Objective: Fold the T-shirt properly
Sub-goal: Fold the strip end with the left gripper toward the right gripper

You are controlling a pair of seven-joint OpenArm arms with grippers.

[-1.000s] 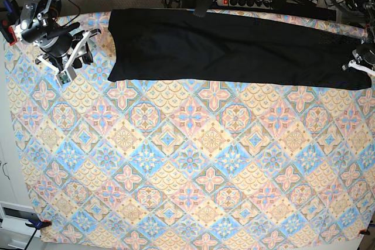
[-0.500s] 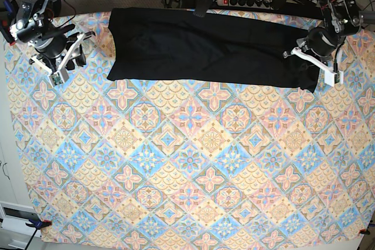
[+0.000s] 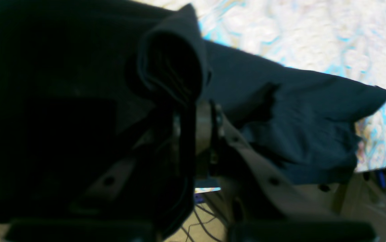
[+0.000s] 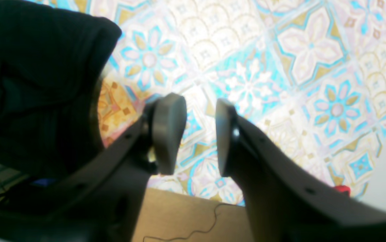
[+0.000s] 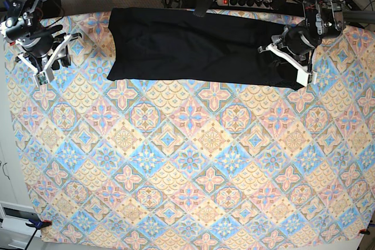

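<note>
The T-shirt [image 5: 199, 48] lies as a long black band across the top of the frame in the base view, on the patterned tablecloth [image 5: 187, 162], its left end square and flat near the upper left. Its right end is lifted and bunched where the left gripper [image 5: 291, 65] meets it in the upper right of the frame. In the left wrist view that gripper [image 3: 194, 126] is clenched on a fold of the T-shirt [image 3: 297, 114]: dark cloth runs up between the closed fingers and rolls over above them, with more cloth draping to the right over the tablecloth [image 3: 280, 30] (the view is dim and blurred, so finer detail is lost).

The right gripper [image 5: 51, 62] hangs at the upper left of the base view, beside the garment's left end. In the right wrist view its fingers [image 4: 167, 132] stand apart with nothing between them, only tablecloth [image 4: 280, 67] behind, and the T-shirt [image 4: 34, 77] fills the upper left corner.
</note>
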